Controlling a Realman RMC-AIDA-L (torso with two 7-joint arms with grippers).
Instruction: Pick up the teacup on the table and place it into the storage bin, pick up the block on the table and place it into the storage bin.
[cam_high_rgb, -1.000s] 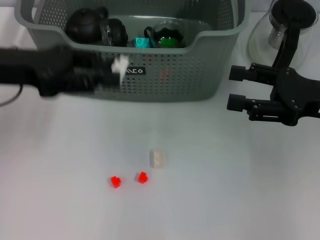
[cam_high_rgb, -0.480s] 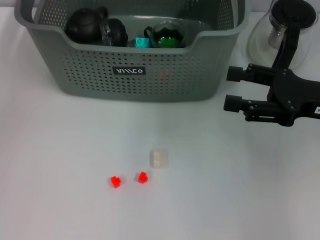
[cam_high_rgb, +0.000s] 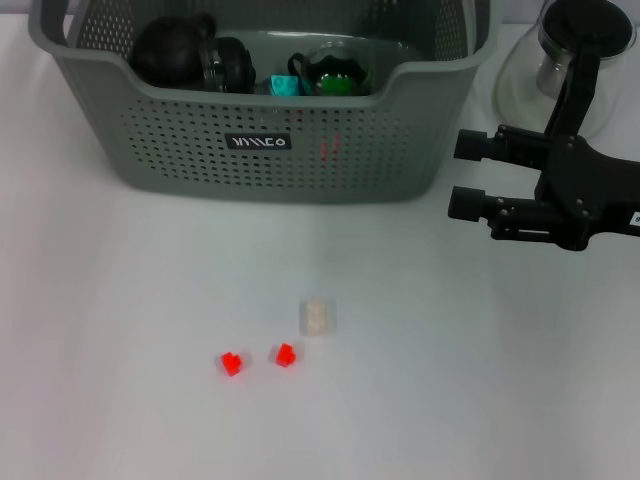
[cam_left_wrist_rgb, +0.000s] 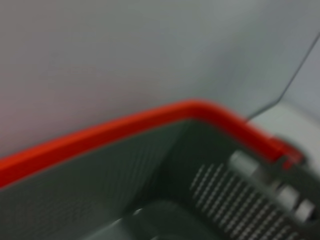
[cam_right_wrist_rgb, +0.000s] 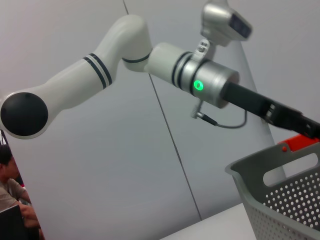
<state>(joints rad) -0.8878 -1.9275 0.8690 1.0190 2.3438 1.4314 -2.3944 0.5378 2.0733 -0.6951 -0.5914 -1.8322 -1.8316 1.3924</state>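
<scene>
The storage bin (cam_high_rgb: 262, 95) is set at the far edge of the table (cam_high_rgb: 120, 300), its dipped front rim turned toward the robot, which should make dropping things in easier. Dark teaware is already seen inside it. A pale block (cam_high_rgb: 317, 317) lies near the middle of the table, with two small red pieces (cam_high_rgb: 258, 358) just beside it toward the near edge. The right gripper (cam_high_rgb: 476, 174) is held above the table by the bin's right end, fingers spread and empty, seemingly waiting. The left gripper is out of the head view; whether it is open cannot be told.
</scene>
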